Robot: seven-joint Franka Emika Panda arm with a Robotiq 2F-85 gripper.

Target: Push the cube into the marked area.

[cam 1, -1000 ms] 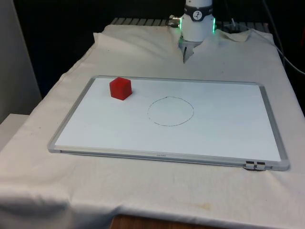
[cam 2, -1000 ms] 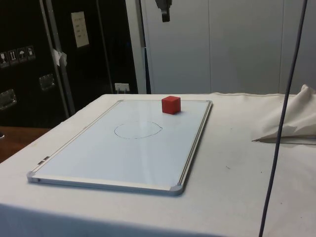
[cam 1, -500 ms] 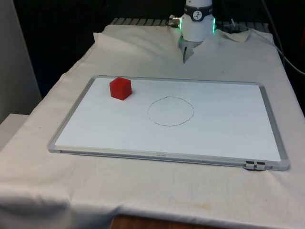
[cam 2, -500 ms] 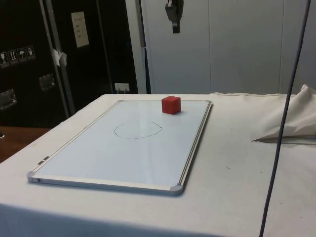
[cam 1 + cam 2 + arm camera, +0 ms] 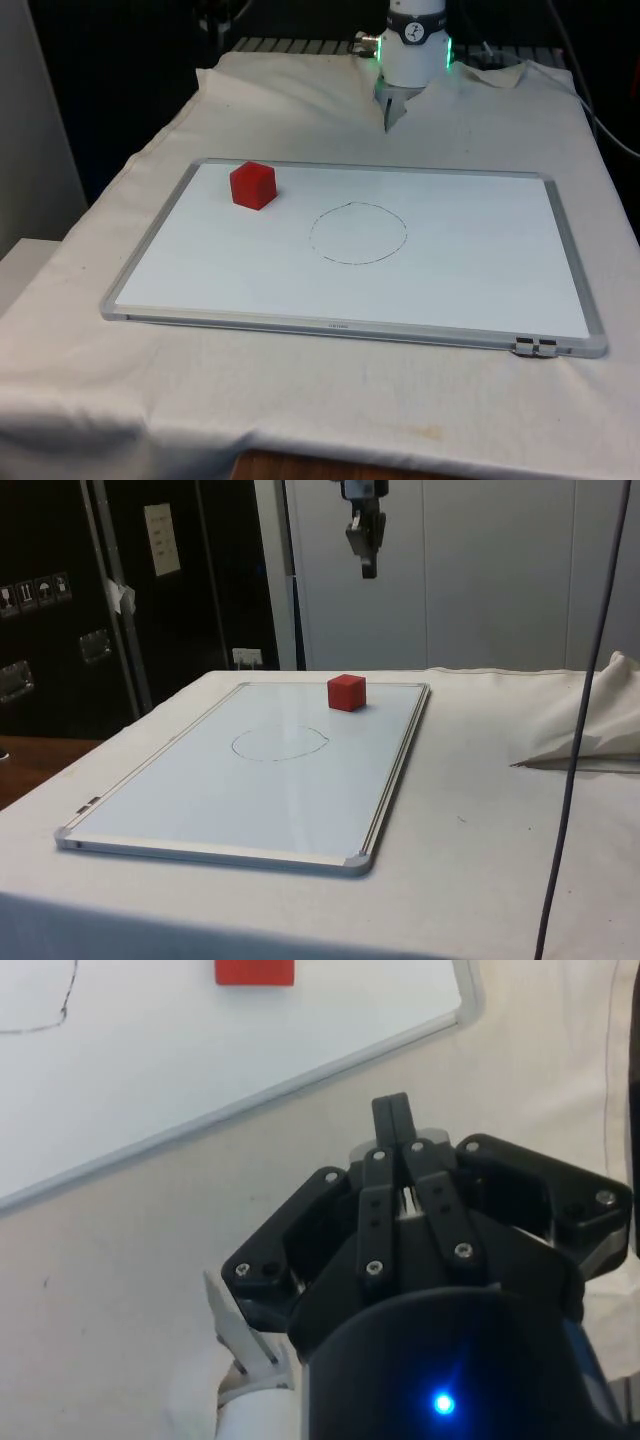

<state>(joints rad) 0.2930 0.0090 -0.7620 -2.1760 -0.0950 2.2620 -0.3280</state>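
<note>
Gripper hangs high in the side view, well above the table, fingers pointing straight down w/ the wrist roughly vertical. In that view it sits above & a bit beyond the whiteboard's far edge, slightly to the right of the cube. In the wrist view the gripper has its two black fingers pressed together at the tips, no gap between them, nothing held. Below the fingers there: white cloth, not the board.

Red cube sits on the whiteboard near its far corner at the front view's left, well apart from the drawn circle, which lies about mid-board. Cube is fully outside the circle (same in the side view: cube near the far edge, circle closer in). In the wrist view the cube is just inside the board's rim.

Materials: cube is matte, solid red, sharp-edged. Whiteboard is a flat glossy white rectangle w/ a thin grey metal-looking frame & rounded corner caps; its surface shows a soft sheen in the side view. Circle is a thin dark hand-drawn line, a bit uneven. Tablecloth is off-white fabric, creased & bunched at the far end, w/ a few small specks. Gripper body is black, angular, w/ visible screw heads.
</note>
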